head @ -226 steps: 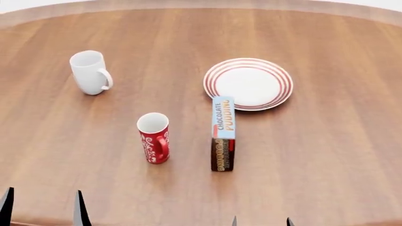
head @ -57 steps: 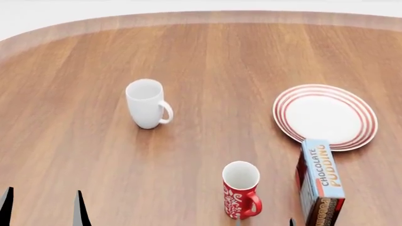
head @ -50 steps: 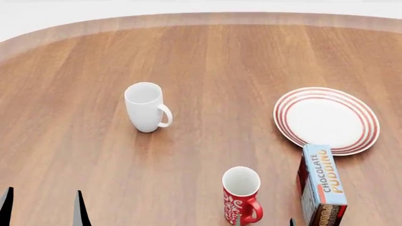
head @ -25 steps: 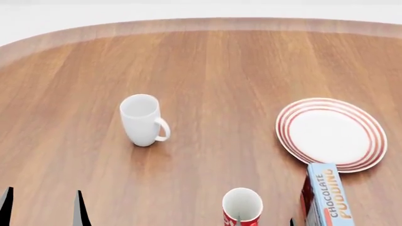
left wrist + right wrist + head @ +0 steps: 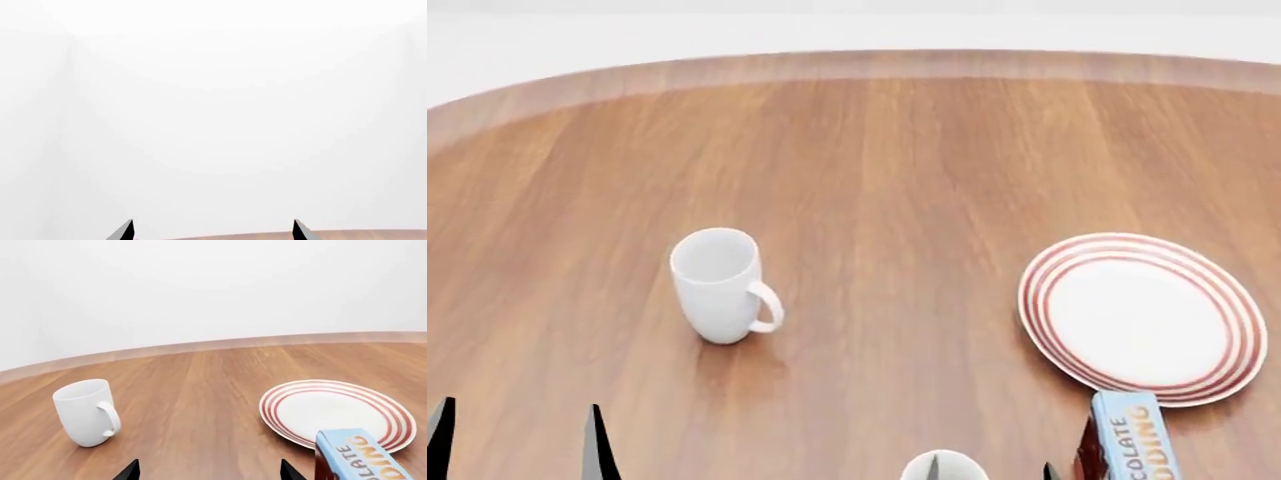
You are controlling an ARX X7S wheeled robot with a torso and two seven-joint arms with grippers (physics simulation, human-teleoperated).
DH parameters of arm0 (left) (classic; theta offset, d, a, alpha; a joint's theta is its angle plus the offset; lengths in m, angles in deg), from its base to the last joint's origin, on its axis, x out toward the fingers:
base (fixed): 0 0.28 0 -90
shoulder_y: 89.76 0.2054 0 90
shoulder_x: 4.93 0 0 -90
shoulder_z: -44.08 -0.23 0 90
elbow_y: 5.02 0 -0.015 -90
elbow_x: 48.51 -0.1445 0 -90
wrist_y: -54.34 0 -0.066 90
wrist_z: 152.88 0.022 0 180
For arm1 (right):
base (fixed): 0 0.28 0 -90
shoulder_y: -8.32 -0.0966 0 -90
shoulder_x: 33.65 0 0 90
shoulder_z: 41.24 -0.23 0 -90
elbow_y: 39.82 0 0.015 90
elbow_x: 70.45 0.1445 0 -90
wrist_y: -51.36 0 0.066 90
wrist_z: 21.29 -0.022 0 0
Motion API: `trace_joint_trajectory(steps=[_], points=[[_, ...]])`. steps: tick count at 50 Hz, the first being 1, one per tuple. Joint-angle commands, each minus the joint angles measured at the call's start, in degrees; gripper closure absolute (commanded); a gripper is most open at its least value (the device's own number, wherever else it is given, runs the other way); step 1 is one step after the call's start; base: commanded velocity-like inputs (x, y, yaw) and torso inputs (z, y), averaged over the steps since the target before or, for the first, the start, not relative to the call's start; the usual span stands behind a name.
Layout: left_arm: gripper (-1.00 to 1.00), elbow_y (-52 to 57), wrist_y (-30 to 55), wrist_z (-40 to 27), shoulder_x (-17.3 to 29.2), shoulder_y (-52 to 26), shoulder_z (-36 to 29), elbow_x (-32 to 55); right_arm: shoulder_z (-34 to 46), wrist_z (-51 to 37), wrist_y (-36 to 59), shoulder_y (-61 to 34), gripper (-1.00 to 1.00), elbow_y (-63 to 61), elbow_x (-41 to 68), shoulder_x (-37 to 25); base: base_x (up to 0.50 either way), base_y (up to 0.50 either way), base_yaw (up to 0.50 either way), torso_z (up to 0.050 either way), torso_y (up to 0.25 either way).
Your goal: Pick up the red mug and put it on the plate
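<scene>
At the head view's bottom edge, the red mug [image 5: 944,467] is showing only its rim beside the pudding box [image 5: 1130,440], so the spread right hand [image 5: 209,471] is risking knocking it blind, short of the plate [image 5: 1144,317].

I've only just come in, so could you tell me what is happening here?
Nothing is being handled yet. Both grippers, left gripper and right gripper, hang open and empty near the table's front edge. The red mug barely shows in the head view, beside the pudding box. The plate is bare; the white mug stands apart.
</scene>
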Motion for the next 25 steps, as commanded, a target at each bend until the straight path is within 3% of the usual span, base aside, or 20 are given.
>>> trace_joint_trajectory(steps=[1,25], points=[[-1.00,-0.03,-0.07,-0.30,0.15,-0.06,-0.24,0.01,0.28,-0.29,0.01,-0.08,-1.00,-0.05,0.21,-0.23,0.16,0.00,0.00,0.000,0.000],[-1.00,-0.07,-0.15,-0.82,0.48,-0.18,-0.77,0.09,0.72,-0.88,-0.08,0.02,-1.00,-0.40,0.82,-0.63,0.16,0.00,0.00,0.000,0.000]])
